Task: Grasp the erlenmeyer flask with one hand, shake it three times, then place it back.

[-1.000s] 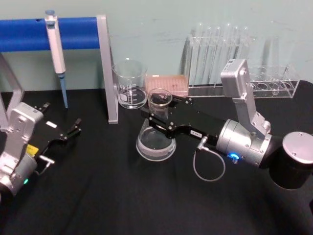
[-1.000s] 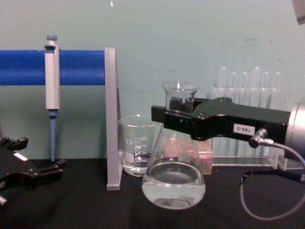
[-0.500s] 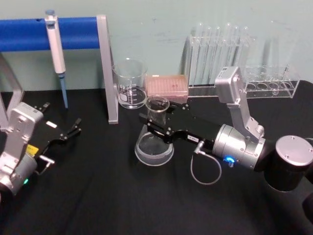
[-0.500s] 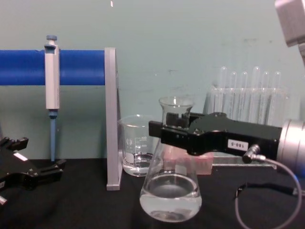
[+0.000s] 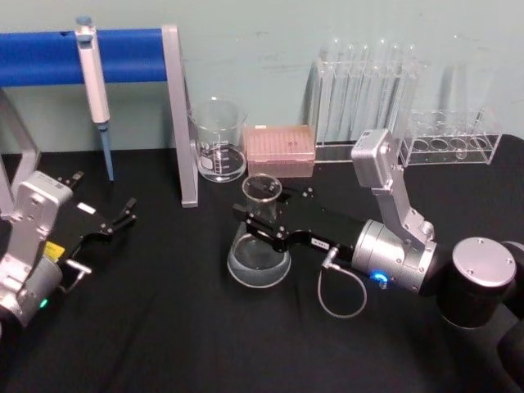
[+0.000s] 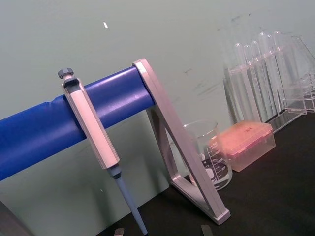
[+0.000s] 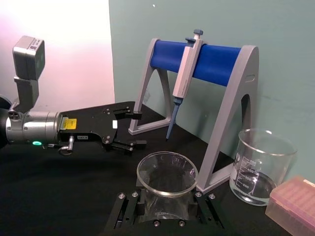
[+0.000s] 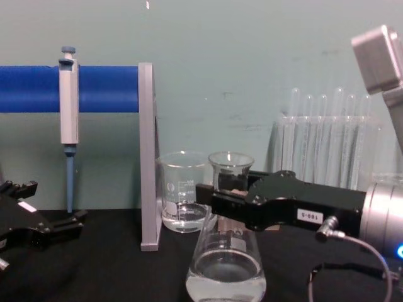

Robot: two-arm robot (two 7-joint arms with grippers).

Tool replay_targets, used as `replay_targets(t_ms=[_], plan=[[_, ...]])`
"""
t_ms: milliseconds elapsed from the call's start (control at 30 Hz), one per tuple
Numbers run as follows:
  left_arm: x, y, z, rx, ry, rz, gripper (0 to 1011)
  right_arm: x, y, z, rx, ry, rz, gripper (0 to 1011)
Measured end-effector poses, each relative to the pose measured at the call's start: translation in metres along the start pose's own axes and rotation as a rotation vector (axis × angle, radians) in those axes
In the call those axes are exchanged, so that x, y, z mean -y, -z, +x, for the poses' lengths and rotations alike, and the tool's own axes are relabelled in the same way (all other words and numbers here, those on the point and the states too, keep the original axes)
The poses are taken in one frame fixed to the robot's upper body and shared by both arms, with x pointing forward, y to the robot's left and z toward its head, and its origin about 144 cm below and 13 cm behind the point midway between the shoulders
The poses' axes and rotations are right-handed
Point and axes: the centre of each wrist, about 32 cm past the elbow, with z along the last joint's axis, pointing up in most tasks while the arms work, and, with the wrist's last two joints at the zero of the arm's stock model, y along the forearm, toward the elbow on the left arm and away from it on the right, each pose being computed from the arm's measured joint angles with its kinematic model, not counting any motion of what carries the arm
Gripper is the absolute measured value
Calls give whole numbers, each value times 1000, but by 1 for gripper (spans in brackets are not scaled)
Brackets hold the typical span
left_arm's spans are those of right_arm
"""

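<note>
Two claws are at the bench (image 5: pixel 164 327): nearest, the right claw (image 5: pixel 259 219) is clenched on the neck of the upright erlenmeyer flask (image 5: pixel 259 264), which holds clear liquid, its base low by the black surface, contact unclear. The left claw (image 7: pixel 139 129) rests spread at the left. Behind stand a beaker (image 5: pixel 218 141), a pipette stand (image 5: pixel 176 115) and tube racks (image 5: pixel 368 82)
</note>
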Motion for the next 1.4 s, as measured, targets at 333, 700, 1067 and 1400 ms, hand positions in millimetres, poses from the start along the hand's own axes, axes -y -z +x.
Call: replay_targets(t_ms=[333, 700, 1067, 1400], plan=[[0, 0, 0, 0, 0, 0, 1001, -1, 9, 0, -8, -2, -17, 458], [0, 0, 0, 0, 0, 0, 1001, -3, 17, -1, -22, -1, -37, 458], [0, 0, 0, 0, 0, 0, 1001, -6, 23, -2, -31, 2, -56, 458], [0, 0, 0, 0, 0, 0, 1001, -8, 26, -1, -37, 6, -68, 458]])
